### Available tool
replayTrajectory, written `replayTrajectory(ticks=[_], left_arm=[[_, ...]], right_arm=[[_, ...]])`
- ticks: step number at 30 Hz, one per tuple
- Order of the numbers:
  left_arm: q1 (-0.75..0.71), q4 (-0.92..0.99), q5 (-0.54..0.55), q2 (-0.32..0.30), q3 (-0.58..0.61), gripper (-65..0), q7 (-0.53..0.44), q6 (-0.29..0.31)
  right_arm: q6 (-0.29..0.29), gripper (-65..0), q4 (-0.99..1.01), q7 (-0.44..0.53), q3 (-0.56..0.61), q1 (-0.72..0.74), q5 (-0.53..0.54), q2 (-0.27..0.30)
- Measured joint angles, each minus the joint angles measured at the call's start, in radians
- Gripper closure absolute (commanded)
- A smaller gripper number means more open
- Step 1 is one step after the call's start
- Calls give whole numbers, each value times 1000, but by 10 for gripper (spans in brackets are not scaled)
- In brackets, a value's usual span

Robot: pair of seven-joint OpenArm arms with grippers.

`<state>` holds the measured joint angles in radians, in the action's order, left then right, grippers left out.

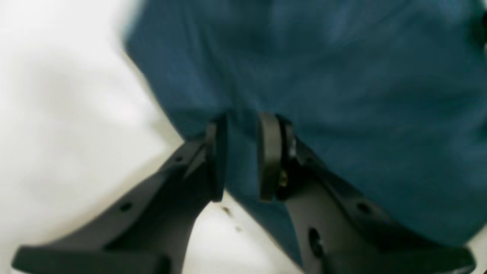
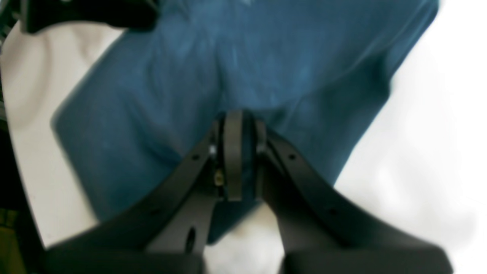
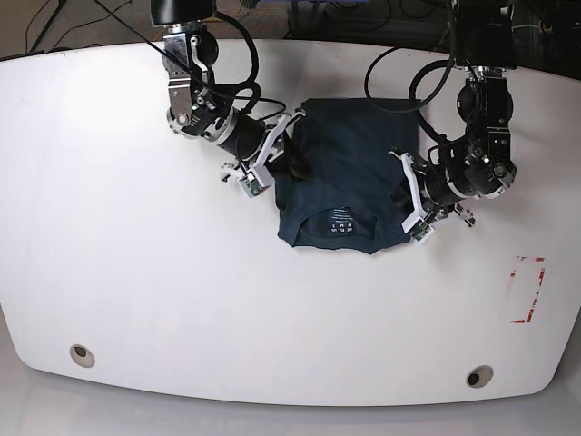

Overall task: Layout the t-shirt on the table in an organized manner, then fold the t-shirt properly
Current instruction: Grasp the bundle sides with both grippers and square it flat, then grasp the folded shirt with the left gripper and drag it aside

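Counter (image 3: 136, 272), white and glossy, carries the t-shirt (image 3: 340, 182) near its far middle, bunched into a rough square with the white-printed neck label (image 3: 338, 223) facing the near edge. On the base view's left, the right gripper (image 3: 289, 162) sits at the shirt's side edge, closed on nothing above its cloth. On the right side, the left gripper (image 3: 398, 182) has nothing between its 2 narrowly parted fingers, held above the t-shirt. Red tape (image 3: 528, 289) marks the counter's right end.

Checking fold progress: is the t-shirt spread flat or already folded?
Partly folded: the t-shirt lies as a compact block, neck label up, no sleeves showing.
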<state>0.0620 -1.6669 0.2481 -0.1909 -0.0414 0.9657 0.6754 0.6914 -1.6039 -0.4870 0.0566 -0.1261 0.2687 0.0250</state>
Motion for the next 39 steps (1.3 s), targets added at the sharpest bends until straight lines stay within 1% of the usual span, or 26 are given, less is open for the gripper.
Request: replayTrajectory(ticks=[4, 7, 9, 11, 15, 16, 20, 21, 23, 26, 28, 33, 35, 39], left_arm=[[6, -89, -2, 4, -18, -119, 14, -5], [7, -137, -5, 3, -20, -119, 14, -6], [6, -157, -10, 19, -25, -119, 15, -13], [4, -168, -19, 53, -29, -119, 6, -46], [-3, -168, -60, 122, -11, -119, -73, -122], [-10, -169, -67, 135, 2, -119, -122, -142], [-50, -167, -149, 172, 60, -119, -252, -219], [-64, -166, -175, 182, 79, -119, -285, -250], [-90, -162, -211, 195, 117, -119, -348, -280], [-123, -142, -251, 224, 182, -119, -432, -345], [-134, -116, -278, 237, 233, -119, -488, -369], [-149, -22, -326, 254, 324, -118, -532, -375], [-150, 28, -341, 251, 347, -117, -541, -375], [-154, 110, -346, 246, 349, -117, -549, -385]], right_arm=[[-2, -33, -103, -109, -7, 7, -7, 6], [3, -33, -182, -153, -34, 8, 0, 18], [6, -33, -234, -178, -52, 7, -1, 23], [5, -33, -275, -195, -74, 8, 0, 28], [5, -33, -337, -234, -138, 8, 0, 29], [5, -33, -349, -245, -155, 7, 0, 30], [4, -33, -373, -258, -215, 8, -1, 31], [4, -33, -374, -259, -224, 9, -3, 32], [5, -33, -376, -259, -238, 8, -3, 39], [8, -33, -377, -264, -248, 8, -2, 50], [8, -33, -378, -266, -253, 8, 0, 56], [6, -33, -377, -266, -267, 8, -2, 64], [6, -33, -377, -266, -275, 8, 0, 63], [5, -33, -377, -266, -278, 8, 0, 61]])
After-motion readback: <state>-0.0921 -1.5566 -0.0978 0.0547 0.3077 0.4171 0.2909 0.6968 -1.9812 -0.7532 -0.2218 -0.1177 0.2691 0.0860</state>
